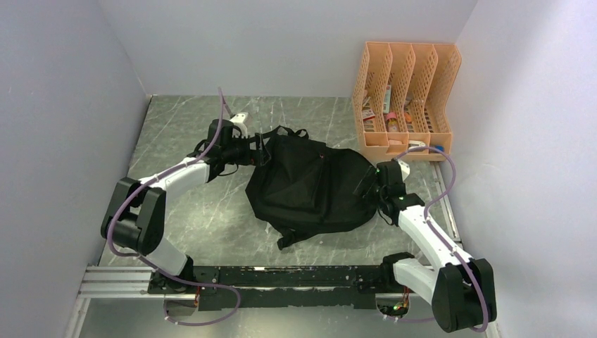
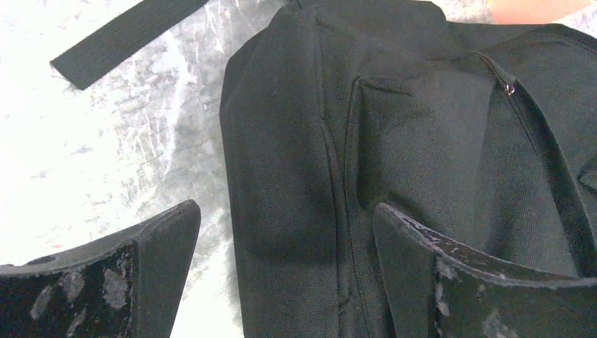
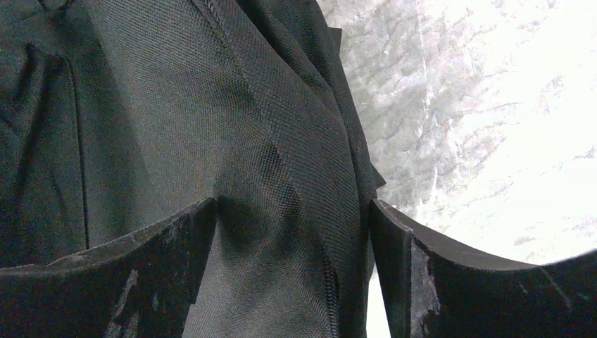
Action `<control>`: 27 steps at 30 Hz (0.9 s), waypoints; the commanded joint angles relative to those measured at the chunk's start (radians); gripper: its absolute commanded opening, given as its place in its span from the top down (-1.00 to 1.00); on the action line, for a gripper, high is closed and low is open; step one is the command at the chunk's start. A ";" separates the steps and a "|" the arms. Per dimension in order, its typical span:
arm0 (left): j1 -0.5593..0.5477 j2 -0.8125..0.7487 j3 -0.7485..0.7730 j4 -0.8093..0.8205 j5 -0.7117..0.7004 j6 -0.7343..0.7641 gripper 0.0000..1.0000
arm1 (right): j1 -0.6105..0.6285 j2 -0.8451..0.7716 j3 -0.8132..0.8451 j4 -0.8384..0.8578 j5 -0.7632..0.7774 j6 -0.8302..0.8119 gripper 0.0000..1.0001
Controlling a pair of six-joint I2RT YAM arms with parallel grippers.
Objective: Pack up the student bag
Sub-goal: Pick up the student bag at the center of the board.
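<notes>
The student bag (image 1: 310, 186) is a large black fabric backpack lying flat in the middle of the table, with a strap (image 1: 288, 239) trailing toward the near edge. My left gripper (image 1: 262, 151) is at the bag's far left edge. In the left wrist view this gripper (image 2: 285, 232) is open, its jaws straddling the bag's side seam (image 2: 331, 176), and a zip pull (image 2: 508, 88) shows at the upper right. My right gripper (image 1: 373, 184) is at the bag's right edge. In the right wrist view it (image 3: 292, 218) is open, its jaws wide on either side of a fold of bag fabric (image 3: 281, 141).
An orange slotted file organiser (image 1: 405, 98) stands at the back right, holding several small items. Grey walls close in the left, back and right sides. A loose black strap (image 2: 120, 39) lies on the marbled table (image 1: 183, 204) left of the bag.
</notes>
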 commanded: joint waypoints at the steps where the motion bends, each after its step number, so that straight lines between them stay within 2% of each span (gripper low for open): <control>1: -0.009 0.033 -0.001 0.020 0.057 0.017 -0.93 | -0.014 -0.006 -0.023 0.038 -0.033 -0.007 -0.63; 5: -0.019 0.107 0.029 -0.028 0.063 0.032 -0.93 | -0.014 -0.014 -0.029 0.051 -0.047 -0.006 -0.51; 8: -0.041 0.140 0.047 -0.039 0.059 0.037 -0.94 | -0.014 -0.025 -0.030 0.062 -0.061 -0.007 -0.33; 10: -0.059 0.158 0.065 -0.052 0.049 0.042 -0.83 | -0.015 -0.031 -0.028 0.066 -0.065 -0.009 -0.18; 13: -0.076 0.181 0.091 -0.067 0.045 0.041 -0.49 | -0.014 -0.038 -0.019 0.075 -0.075 -0.013 -0.01; 16: -0.078 0.184 0.128 -0.105 0.070 0.039 0.15 | -0.014 -0.050 0.003 0.080 -0.094 -0.017 0.19; 18: -0.078 0.162 0.150 -0.123 0.083 0.043 0.62 | -0.014 -0.068 0.023 0.087 -0.110 -0.021 0.46; 19: -0.078 0.148 0.161 -0.127 0.087 0.041 0.80 | -0.014 -0.078 0.035 0.090 -0.116 -0.024 0.73; 20: -0.078 0.128 0.170 -0.128 0.091 0.038 0.89 | -0.014 -0.089 0.051 0.087 -0.117 -0.030 0.92; 21: -0.078 0.106 0.177 -0.130 0.095 0.032 0.90 | -0.014 -0.102 0.074 0.082 -0.116 -0.038 1.00; 27: -0.075 -0.053 0.240 -0.133 0.090 -0.028 0.90 | -0.014 -0.155 0.277 0.035 -0.099 -0.067 1.00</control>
